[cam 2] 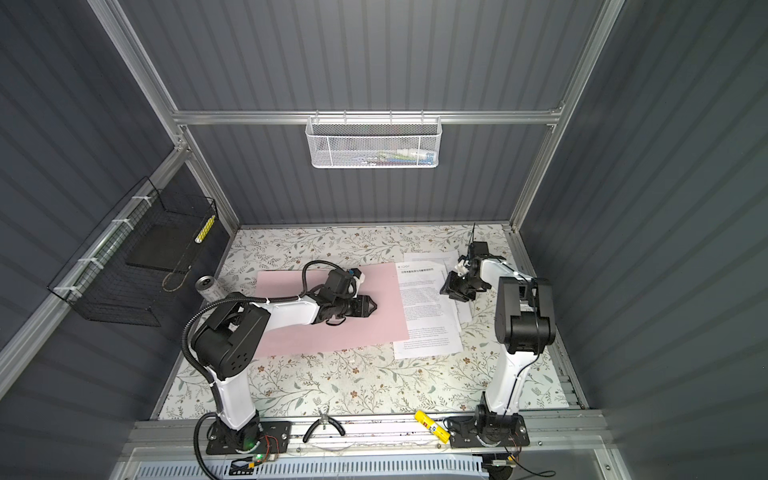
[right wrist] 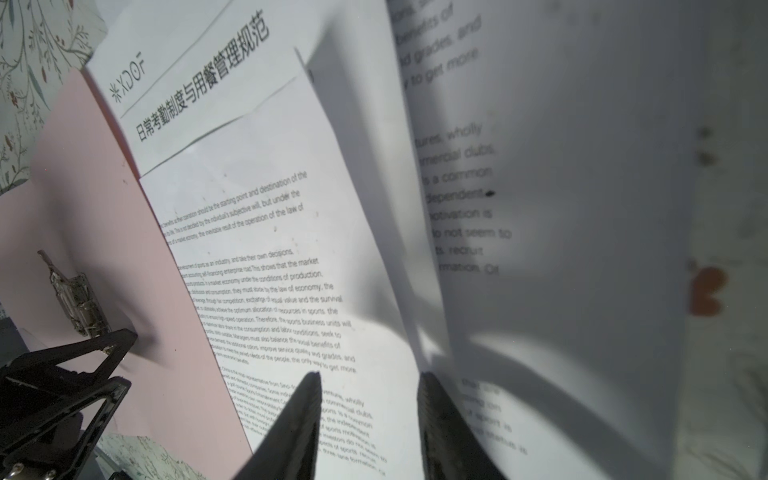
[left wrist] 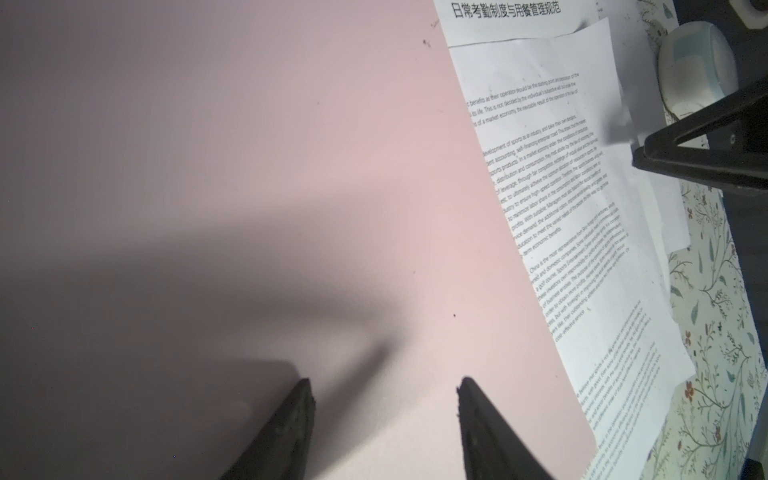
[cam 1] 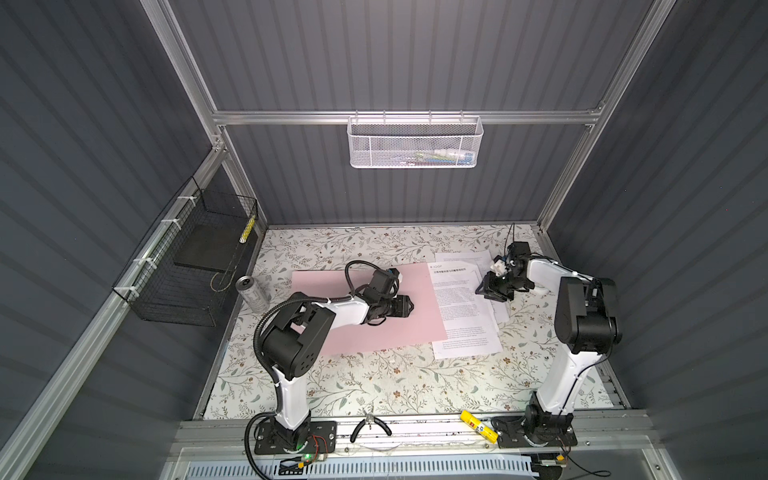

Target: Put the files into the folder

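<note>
Paperwork is only half staged, as I read it. The folder [cam 1: 415,328] lies open and flat on the floral surface [cam 1: 374,382], with its metal clip [right wrist: 77,303] showing in the right wrist view. The files [cam 1: 461,307] sit fanned just beside it, overlapping the folder's right edge, but none is properly inside.

My left fingers [left wrist: 291,428] hang apart over bare pink card, gripping nothing. My right fingers [right wrist: 299,415] are low at the edge of the stack away from the folder, with a clear gap between them. One sheet beside them bows upward, though I cannot tell whether a finger is under it or only nudging it.

I judge the step in hand to be getting purchase on the sheets. The next move calls for a firm pinch on that lifted edge, then a slide toward the clip. The left arm should steady the folder so it doesn't skate.
</note>
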`<act>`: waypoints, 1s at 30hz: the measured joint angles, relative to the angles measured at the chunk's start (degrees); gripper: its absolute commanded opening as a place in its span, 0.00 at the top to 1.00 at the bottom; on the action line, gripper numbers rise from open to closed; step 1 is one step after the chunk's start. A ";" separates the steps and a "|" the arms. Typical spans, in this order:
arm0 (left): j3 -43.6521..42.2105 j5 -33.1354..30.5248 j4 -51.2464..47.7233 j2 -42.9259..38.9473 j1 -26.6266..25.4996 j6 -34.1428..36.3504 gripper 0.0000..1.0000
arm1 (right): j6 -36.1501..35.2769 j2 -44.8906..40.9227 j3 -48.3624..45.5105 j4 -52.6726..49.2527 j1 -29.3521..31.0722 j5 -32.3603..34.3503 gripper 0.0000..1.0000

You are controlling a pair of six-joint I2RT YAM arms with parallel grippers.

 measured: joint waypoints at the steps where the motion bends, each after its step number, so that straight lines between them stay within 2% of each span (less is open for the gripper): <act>1: 0.00 0.00 0.00 0.00 -0.02 0.00 0.43 | -0.02 0.00 0.04 0.00 0.00 0.17 0.59; 18: 0.00 0.00 0.00 0.00 -0.02 0.00 0.43 | -1.27 1.81 0.68 -0.48 0.00 1.16 0.59; 30: 0.00 0.04 1.49 0.59 -0.02 0.02 0.43 | -3.08 1.86 1.44 -1.99 0.02 -3.08 0.61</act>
